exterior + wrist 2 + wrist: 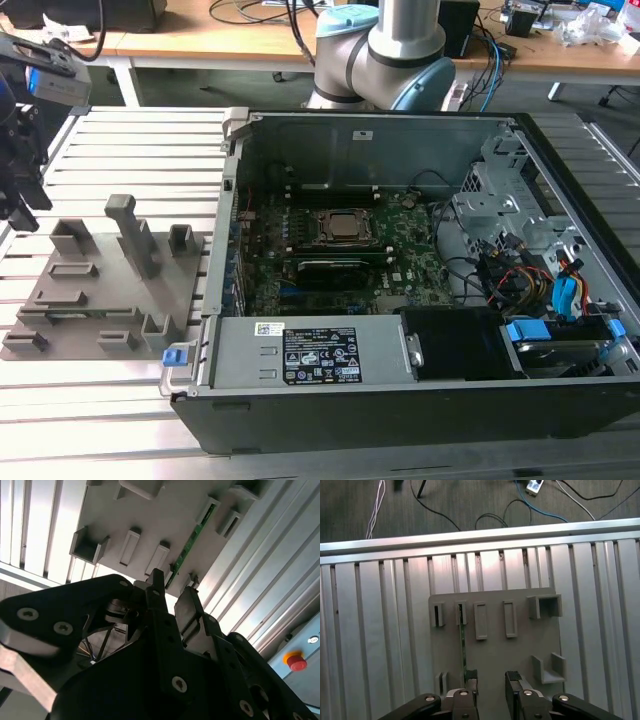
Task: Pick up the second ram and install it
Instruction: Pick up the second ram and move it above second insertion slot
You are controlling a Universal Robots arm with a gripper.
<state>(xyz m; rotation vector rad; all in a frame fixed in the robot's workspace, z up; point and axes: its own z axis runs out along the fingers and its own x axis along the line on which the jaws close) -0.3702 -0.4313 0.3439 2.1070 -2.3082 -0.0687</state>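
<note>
- Gripper (pixel 492 676): nearest item, black, two-fingered. Its fingers (pixel 471 678) are standing spread, with a bare gap between them, and are pinching nothing. It is hanging over the fixture block.
- Second ram (pixel 462 645): a long, thin green stick, sitting on its long edge in the fixture block with each end in a slot. In the first wrist view its near end is lying just beside one fingertip, not between the two (whether they are touching cannot be told). In the second wrist view the second ram (pixel 192 540) is showing as a green strip beyond the fingertips.
- Fixture block (pixel 100 290): grey plastic with several raised slots and posts, resting on the slatted table (pixel 130 150) at the exterior view's left of the computer case.
- Computer case (pixel 350 400): lying open, with the green motherboard (pixel 330 270) exposed inside, well apart from the second ram.
- Handling, as judged: the stick is looking light, stiff and thin, so likely brittle under bending or a hard squeeze. Its small chips and contact edge are probably the delicate parts. The best hold seems to be across its two flat faces, near mid-length on the exposed upper edge, so that it is hanging level.
- Status: the second ram is not yet picked up.
</note>
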